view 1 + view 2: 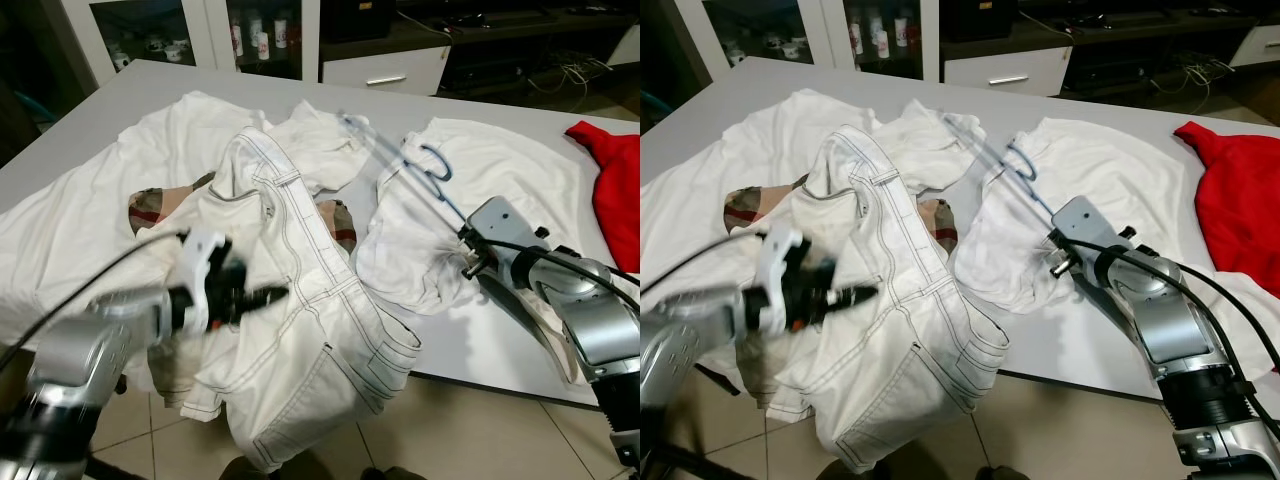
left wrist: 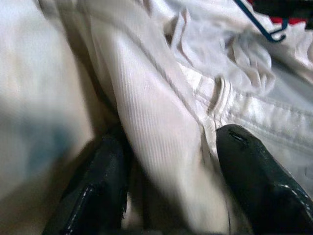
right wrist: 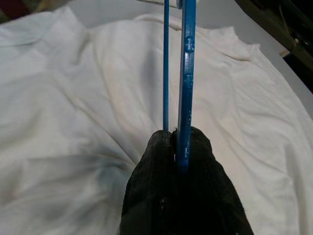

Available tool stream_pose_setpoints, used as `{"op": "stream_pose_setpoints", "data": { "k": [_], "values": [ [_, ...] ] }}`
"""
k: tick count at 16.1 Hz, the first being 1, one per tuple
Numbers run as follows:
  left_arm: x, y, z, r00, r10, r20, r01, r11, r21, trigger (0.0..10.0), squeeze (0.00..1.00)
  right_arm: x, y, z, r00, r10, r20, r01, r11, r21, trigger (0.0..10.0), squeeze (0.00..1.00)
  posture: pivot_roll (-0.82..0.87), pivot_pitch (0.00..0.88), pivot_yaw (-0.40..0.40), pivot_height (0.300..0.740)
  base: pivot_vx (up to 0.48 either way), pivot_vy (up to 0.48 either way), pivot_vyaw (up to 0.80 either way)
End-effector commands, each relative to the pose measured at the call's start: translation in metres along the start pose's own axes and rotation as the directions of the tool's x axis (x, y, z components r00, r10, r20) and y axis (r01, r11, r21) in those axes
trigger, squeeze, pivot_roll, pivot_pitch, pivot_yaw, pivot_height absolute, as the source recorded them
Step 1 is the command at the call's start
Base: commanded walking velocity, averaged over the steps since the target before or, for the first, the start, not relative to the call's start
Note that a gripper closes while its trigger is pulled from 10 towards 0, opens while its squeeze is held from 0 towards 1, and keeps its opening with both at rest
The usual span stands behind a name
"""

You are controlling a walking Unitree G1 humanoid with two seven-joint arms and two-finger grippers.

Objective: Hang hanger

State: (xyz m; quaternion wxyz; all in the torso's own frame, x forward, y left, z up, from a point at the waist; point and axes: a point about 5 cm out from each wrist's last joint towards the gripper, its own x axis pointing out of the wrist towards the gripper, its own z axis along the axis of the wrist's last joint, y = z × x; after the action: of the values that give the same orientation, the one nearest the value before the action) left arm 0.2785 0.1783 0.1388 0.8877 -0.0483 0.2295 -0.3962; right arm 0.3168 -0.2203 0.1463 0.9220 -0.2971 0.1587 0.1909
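Note:
A thin blue hanger (image 1: 400,157) lies slanted over a white shirt (image 1: 500,170) on the grey table (image 1: 470,350). My right gripper (image 1: 466,243) is shut on the hanger's lower end; in the right wrist view the black fingers (image 3: 161,161) clamp its blue bars (image 3: 187,73). My left gripper (image 1: 262,296) is at the table's front left, over white trousers (image 1: 320,330) that hang off the edge. In the left wrist view its fingers (image 2: 254,171) stand open on either side of a fold of the trousers (image 2: 161,112). The hanger's hook (image 2: 268,30) shows beyond.
More white clothes (image 1: 90,200) and a plaid garment (image 1: 150,208) cover the table's left half. A red garment (image 1: 612,190) lies at the right edge. White cabinets (image 1: 385,70) stand behind the table. Tiled floor (image 1: 480,440) lies below the front edge.

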Motion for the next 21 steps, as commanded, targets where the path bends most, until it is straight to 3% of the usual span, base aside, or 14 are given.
{"op": "stream_pose_setpoints", "data": {
  "k": [1,4,10,12,13,16,19,21],
  "values": [
    [0.000,0.007,0.003,0.999,0.037,0.010,-0.037,0.999,0.011,0.0,0.00,-0.003,-0.009,0.005,0.999,-0.039,0.028,0.039,0.999,0.010,10.0,0.00,0.09,0.048,0.005,0.740,0.000,0.000,0.00],
    [0.009,0.025,0.008,0.991,0.127,0.041,-0.128,0.992,0.015,0.0,0.00,-0.005,-0.015,0.006,0.997,-0.074,0.032,0.073,0.997,0.034,10.0,0.00,0.08,0.047,0.009,0.740,0.000,0.000,0.00],
    [0.020,0.033,0.011,0.989,0.126,0.080,-0.127,0.992,0.009,0.0,0.00,-0.007,-0.019,0.007,0.995,-0.095,0.036,0.093,0.994,0.051,10.0,0.00,0.07,0.046,0.005,0.740,0.000,0.000,0.00],
    [0.022,0.039,0.023,0.978,0.156,0.139,-0.161,0.987,0.023,0.0,0.00,-0.006,-0.019,0.008,0.994,-0.097,0.041,0.094,0.994,0.054,10.0,0.00,0.07,0.044,0.002,0.740,0.000,0.000,0.00],
    [0.024,0.045,0.044,0.950,0.194,0.245,-0.208,0.978,0.033,0.0,0.00,-0.004,-0.019,0.011,0.994,-0.100,0.053,0.097,0.993,0.061,10.0,0.00,0.07,0.044,0.002,0.740,0.000,0.000,0.00],
    [0.023,0.059,0.082,0.882,0.264,0.389,-0.303,0.952,0.042,0.0,0.00,-0.003,-0.019,0.015,0.992,-0.108,0.069,0.103,0.992,0.075,10.0,0.00,0.08,0.040,0.001,0.740,0.000,0.000,0.00],
    [0.027,0.069,0.100,0.849,0.297,0.437,-0.351,0.935,0.048,0.0,0.00,-0.005,-0.019,0.014,0.990,-0.120,0.070,0.114,0.990,0.085,10.0,0.00,0.06,0.043,0.010,0.740,0.000,0.000,0.00],
    [0.031,0.072,0.100,0.867,0.311,0.390,-0.364,0.929,0.070,0.0,0.00,-0.007,-0.020,0.012,0.990,-0.128,0.065,0.122,0.988,0.091,10.0,0.00,0.06,0.045,0.014,0.740,0.000,0.000,0.00]
  ]
}}
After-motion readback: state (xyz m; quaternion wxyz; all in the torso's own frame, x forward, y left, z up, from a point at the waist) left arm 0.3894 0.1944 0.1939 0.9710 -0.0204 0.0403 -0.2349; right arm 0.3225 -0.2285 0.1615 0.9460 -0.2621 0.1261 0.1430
